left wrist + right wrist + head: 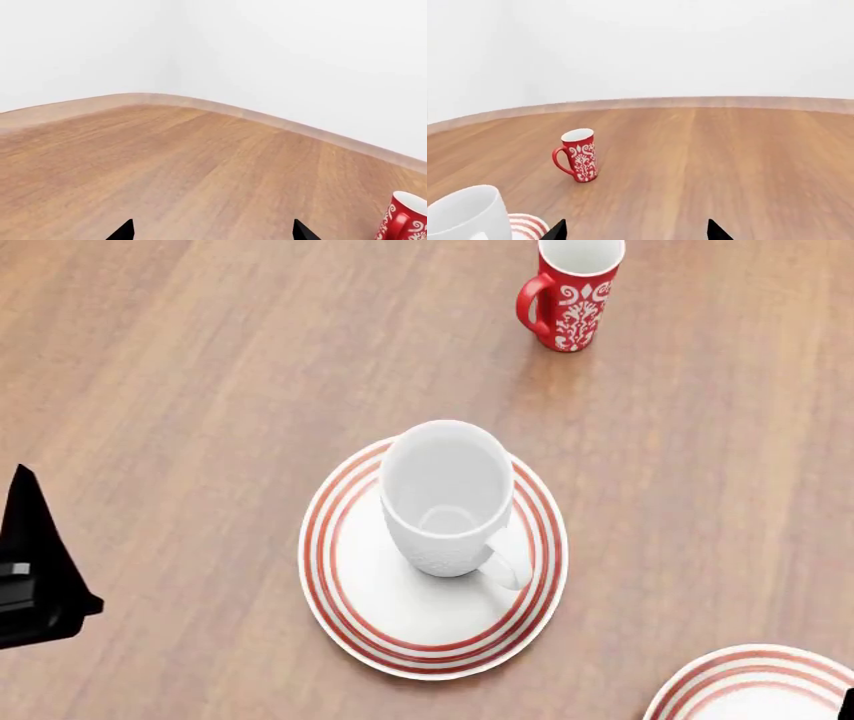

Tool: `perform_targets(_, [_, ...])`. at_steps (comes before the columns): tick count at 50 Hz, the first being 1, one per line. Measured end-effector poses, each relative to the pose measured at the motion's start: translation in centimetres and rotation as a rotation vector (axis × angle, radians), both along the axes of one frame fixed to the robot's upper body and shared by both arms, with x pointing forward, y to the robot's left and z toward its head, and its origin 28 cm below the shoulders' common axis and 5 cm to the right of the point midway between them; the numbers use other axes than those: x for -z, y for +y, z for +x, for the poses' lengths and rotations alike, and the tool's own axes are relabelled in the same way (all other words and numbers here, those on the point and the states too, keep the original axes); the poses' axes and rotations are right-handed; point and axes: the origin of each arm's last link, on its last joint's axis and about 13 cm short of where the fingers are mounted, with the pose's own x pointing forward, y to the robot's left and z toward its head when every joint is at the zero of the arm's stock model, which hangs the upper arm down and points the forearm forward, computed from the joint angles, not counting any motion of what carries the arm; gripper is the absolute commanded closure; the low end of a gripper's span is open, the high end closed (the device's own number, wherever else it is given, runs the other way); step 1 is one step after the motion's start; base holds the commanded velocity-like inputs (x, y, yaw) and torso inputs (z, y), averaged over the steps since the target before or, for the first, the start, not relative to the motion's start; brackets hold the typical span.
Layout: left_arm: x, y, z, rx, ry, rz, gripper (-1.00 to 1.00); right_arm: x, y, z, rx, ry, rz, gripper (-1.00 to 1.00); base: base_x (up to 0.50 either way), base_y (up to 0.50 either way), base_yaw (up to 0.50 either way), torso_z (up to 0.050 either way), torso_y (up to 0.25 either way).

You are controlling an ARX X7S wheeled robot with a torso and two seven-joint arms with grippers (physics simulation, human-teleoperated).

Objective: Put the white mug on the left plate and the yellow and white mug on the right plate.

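Note:
The white mug (447,495) stands upright on the left plate (400,625), its handle toward the near right. It also shows in the right wrist view (464,215), with the plate's red-ringed rim (527,225) beside it. The right plate (761,685) is cut off at the bottom right of the head view and bears nothing that shows. The yellow and white mug is out of view. My left gripper (213,231) is open and empty over bare wood. My right gripper (635,231) is open and empty, well to the right of the white mug.
A red mug with a white pattern (574,295) stands upright on the wooden table beyond the left plate; it also shows in both wrist views (579,155) (407,217). A black part of my left arm (34,560) is at the left edge. White walls lie behind the table's far edge (267,119).

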Motion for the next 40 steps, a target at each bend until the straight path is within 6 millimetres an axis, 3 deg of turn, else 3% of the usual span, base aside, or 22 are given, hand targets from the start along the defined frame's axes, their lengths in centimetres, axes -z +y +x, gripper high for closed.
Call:
perform_targets(22, [-0.7, 0.2, 0.7, 0.04, -0.018, 0.044, -1.0, -1.8, -0.8, 9.0, 0.057, -0.005, 0.047, -1.0, 0.0, 0.0, 0.0, 0.0, 0.0])
perform_targets(31, [-3.5, -0.2, 1.7, 0.082, -0.076, 0.104, -1.0, -3.1, -0.4, 11.5, 0.075, -0.023, 0.039, -1.0, 0.0, 0.0, 0.0, 0.0, 0.0])
perform_targets(40, [-6.6, -0.6, 2.0, 0.112, -0.146, 0.138, -1.0, -6.1, 0.1, 12.2, 0.071, -0.07, 0.008, -1.0, 0.0, 0.0, 0.0, 0.0, 0.0])
